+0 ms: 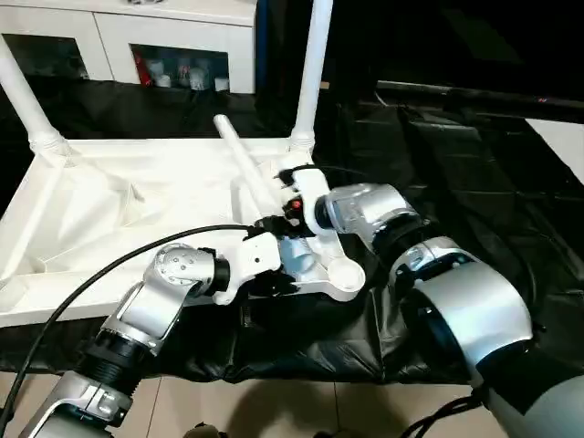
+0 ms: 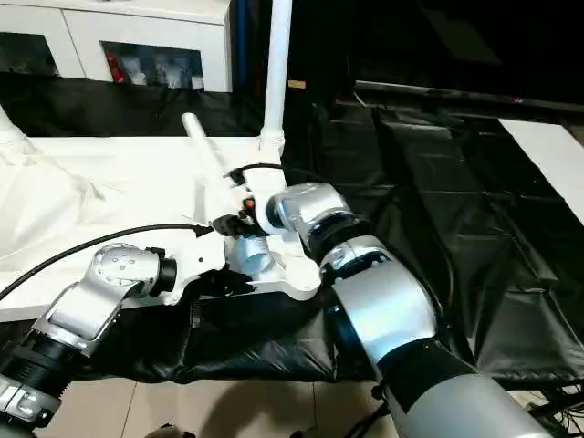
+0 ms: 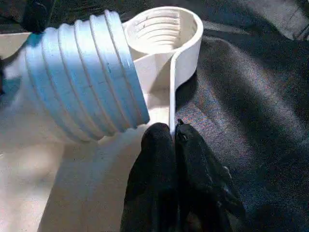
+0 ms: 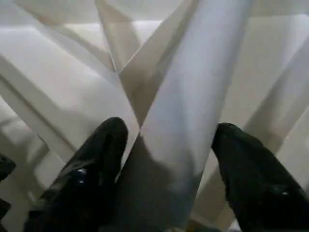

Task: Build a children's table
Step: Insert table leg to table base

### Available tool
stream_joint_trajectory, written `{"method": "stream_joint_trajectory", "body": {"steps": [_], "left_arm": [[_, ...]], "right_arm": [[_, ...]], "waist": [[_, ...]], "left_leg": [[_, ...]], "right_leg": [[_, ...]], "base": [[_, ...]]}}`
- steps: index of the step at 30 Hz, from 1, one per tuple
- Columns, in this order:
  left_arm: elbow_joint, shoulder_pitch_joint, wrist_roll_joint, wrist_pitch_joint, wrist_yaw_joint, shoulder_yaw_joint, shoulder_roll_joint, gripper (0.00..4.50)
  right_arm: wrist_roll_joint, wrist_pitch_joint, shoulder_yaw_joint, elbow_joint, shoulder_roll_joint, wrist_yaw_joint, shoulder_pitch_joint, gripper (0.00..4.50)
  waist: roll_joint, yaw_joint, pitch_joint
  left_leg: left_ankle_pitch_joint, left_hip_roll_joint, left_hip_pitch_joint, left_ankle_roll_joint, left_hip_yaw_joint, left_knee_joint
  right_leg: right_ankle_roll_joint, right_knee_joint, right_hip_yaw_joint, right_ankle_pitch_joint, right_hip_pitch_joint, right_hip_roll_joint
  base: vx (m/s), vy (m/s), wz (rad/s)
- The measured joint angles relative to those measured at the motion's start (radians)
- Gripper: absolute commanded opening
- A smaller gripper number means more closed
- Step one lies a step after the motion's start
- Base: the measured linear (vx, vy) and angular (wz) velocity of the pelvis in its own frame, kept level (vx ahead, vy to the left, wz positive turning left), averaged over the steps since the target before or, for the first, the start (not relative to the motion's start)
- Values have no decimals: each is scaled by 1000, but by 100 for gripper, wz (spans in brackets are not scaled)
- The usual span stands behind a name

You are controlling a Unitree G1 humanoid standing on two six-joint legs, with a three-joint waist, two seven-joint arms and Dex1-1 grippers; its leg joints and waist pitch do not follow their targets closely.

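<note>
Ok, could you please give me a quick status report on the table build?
Left gripper shut on the tabletop rim. Right gripper straddling the loose leg, not yet clamped. Two legs standing; near corner socket empty. Nothing in the way.

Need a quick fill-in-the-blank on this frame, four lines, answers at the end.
1. The upside-down tabletop has ___ upright legs fitted at its far corners.
2. The right pincer has a black finger on each side of the loose ___.
3. That part's threaded end lies next to an empty corner ___.
4. The cloth under the tabletop is ___.

Missing words: two; leg; socket; black
</note>
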Motion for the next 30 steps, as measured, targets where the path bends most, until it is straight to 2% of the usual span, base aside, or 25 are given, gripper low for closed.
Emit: {"method": "stream_joint_trajectory", "body": {"steps": [1, 2, 3, 5, 7, 12, 14, 15, 20, 22, 24, 26, 27, 28, 29, 30], "left_arm": [[2, -1, 1, -1, 3, 0, -1, 0], [4, -3, 2, 0, 4, 0, -4, 44], [6, -5, 1, 2, 3, 0, -4, 55], [6, -5, -13, 8, -1, 3, -2, 55], [-3, -3, -42, 18, -8, 16, -9, 89], [-49, -1, -103, 29, -37, 45, -8, 129], [-57, -1, -122, 32, -43, 55, -7, 136], [-63, 0, -137, 39, -55, 62, -6, 138], [-97, 4, -204, 81, -78, 109, 8, 138], [-105, 7, -231, 119, -86, 127, 22, 138], [-105, 8, -256, 169, -93, 143, 32, 138], [-105, 8, -268, 203, -92, 158, 36, 138], [-105, 8, -283, 230, -92, 168, 40, 138], [-105, 8, -285, 244, -92, 173, 45, 138], [-104, 7, -286, 254, -83, 179, 47, 138], [-93, 4, -287, 271, -54, 197, 46, 138]], "right_arm": [[9, -1, -11, 4, -2, -5, 1, 267], [18, -2, -27, 7, -4, -7, 4, 259], [32, -3, -49, 12, -6, -8, 8, 255], [61, -4, -84, 14, -13, -6, 18, 247], [100, -8, -127, 14, -31, 0, 38, 226], [145, -16, -189, 14, -71, 39, 60, 191], [155, -16, -204, 14, -83, 47, 63, 181], [169, -15, -220, 13, -94, 58, 67, 163], [240, -1, -306, -19, -149, 88, 80, 133], [253, 12, -312, -37, -166, 108, 81, 110], [253, 19, -310, -54, -175, 127, 90, 90], [247, 16, -302, -63, -177, 141, 111, 90], [237, 5, -288, -66, -176, 152, 129, 67], [231, -2, -284, -66, -175, 153, 140, 67], [224, -12, -280, -66, -174, 153, 149, 111], [219, -34, -280, -67, -168, 153, 154, 111]], "waist": [[0, 0, 0], [0, 0, 0], [0, 0, 0], [-1, 1, 0], [-2, 7, 1], [-2, 8, 1], [-1, 8, 2], [0, 8, 2], [1, 10, 3], [1, 9, 3], [7, 8, 5], [10, 9, 6], [10, 9, 6], [10, 9, 6], [11, 9, 7], [12, 8, 8]], "left_leg": [[0, 0, 0, 0, 0, 0], [0, 0, 0, 0, 0, 0], [0, 0, 0, 0, 0, 0], [0, 0, 0, 0, 0, 1], [0, 0, -1, 0, 0, 1], [0, 2, -2, 0, 0, 2], [0, 2, -2, 0, 0, 2], [0, 2, -2, 0, 0, 3], [1, 3, -8, -1, 0, 6], [1, 4, -9, -1, 0, 7], [0, 5, -10, -1, 0, 9], [1, 5, -9, -1, 0, 9], [1, 5, -10, -1, 0, 9], [1, 5, -10, -2, 0, 9], [1, 5, -10, -2, 0, 9], [1, 5, -10, -2, 0, 10]], "right_leg": [[0, 0, 0, 0, 0, 0], [0, 0, 0, 0, 0, 0], [0, 0, 0, 0, 0, 0], [0, 0, 0, 0, 0, 0], [-1, 1, 0, 1, 0, 0], [-1, 2, 0, 1, -1, 1], [-1, 3, 0, 1, -1, 1], [-1, 3, -1, 1, -1, 2], [-1, 7, -1, 1, -8, 2], [-2, 9, -1, 1, -9, 2], [-2, 9, 0, 1, -9, 3], [-3, 10, -1, 1, -9, 3], [-3, 10, -1, 1, -10, 4], [-3, 10, -1, 1, -10, 4], [-3, 10, -1, 1, -10, 3], [-4, 11, -1, 2, -11, 3]], "base": [[0, 0, 0], [0, 0, 0], [0, 0, 0], [0, 0, 0], [0, 0, 0], [0, 0, 0], [0, 0, 0], [0, 0, 0], [0, 0, 0], [0, 0, 0], [0, 0, 0], [0, 0, 0], [0, 0, 0], [0, 0, 0], [0, 0, 0], [0, 0, 0]]}}
